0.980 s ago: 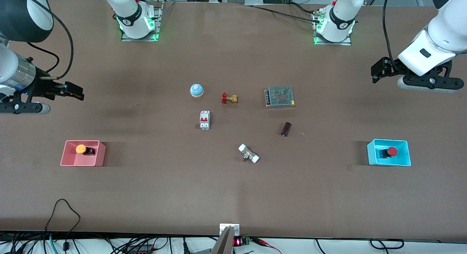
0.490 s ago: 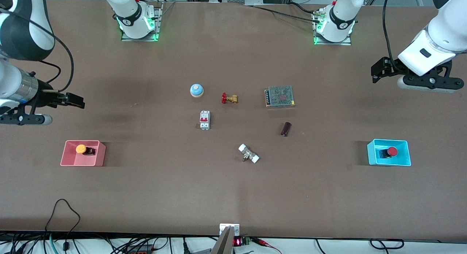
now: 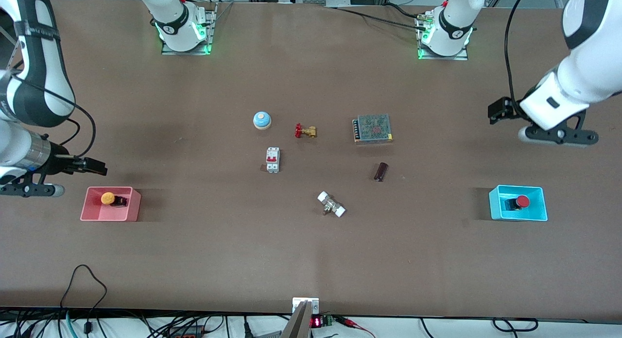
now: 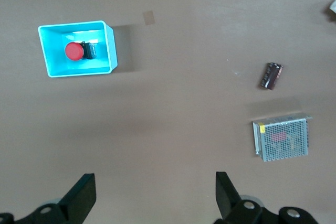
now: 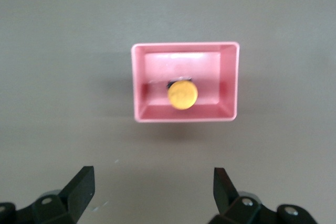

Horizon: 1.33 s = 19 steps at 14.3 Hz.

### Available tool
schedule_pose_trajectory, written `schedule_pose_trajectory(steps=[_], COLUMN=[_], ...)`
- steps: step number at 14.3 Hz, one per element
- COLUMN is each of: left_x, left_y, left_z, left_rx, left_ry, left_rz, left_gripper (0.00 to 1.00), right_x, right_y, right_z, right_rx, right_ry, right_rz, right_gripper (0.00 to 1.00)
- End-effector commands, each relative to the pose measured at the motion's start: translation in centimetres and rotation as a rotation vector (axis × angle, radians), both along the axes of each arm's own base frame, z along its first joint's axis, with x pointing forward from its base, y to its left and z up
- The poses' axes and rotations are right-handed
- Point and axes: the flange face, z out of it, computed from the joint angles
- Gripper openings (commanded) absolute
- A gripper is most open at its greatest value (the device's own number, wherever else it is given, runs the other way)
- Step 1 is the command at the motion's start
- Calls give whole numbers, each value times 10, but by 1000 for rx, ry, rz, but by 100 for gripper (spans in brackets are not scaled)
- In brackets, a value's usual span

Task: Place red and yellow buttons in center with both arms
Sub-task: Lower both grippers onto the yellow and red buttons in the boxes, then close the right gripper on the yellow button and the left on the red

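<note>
The yellow button [image 3: 108, 198] lies in the pink bin [image 3: 109, 216] toward the right arm's end of the table. My right gripper [image 3: 95, 166] is open and empty over the bare table next to that bin. Its wrist view shows the yellow cap [image 5: 182, 94] in the pink bin [image 5: 139, 82], clear of the gripper [image 5: 154, 190]. The red button [image 3: 522, 201] lies in the cyan bin [image 3: 517, 216] toward the left arm's end. My left gripper [image 3: 498, 110] is open and empty over bare table, well apart from that bin. Its wrist view [image 4: 156, 192] shows the red button [image 4: 74, 51] in the cyan bin [image 4: 111, 51].
Around the table's middle lie a blue bell [image 3: 262, 120], a brass valve [image 3: 305, 131], a white circuit breaker [image 3: 272, 160], a mesh power supply [image 3: 372, 128], a dark cylinder [image 3: 381, 172] and a white-ended fitting [image 3: 331, 204].
My right gripper has moved down the front view to beside the pink bin. My left gripper has moved a little toward the cyan bin. Both buttons lie unmoved.
</note>
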Motion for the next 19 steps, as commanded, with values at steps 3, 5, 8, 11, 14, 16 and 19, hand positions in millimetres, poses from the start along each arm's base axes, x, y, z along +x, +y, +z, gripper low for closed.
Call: schedule_pose_trajectory(steps=[3,5,8,11,14,16,19], left_x=[89,112,127,131,120,112,103], left_y=[78,108,150,171,167,176,185], left_z=[-56,-82,-133,-186,-233,-259,-278], left_rx=[-36,21,85,68,53,48,40], left_ry=[-3,-55,-91,-74,-89,-137,-159], left_rz=[84,60,13,29,15,16,-18], left_gripper=[100,100,100,100,100,100,100], right_x=[18,23,29,29,30,29,27], right_y=[-22,-28,-28,-28,-26,-26,-26], right_z=[-48,-64,-83,-95,-110,-125,-137], right_rx=[-27,-29,-28,-23,-21,-16,-13], right_ry=[-50,-77,-111,-101,-101,-81,-65], right_rz=[8,9,12,10,21,46,48], right_gripper=[100,100,100,100,100,100,100])
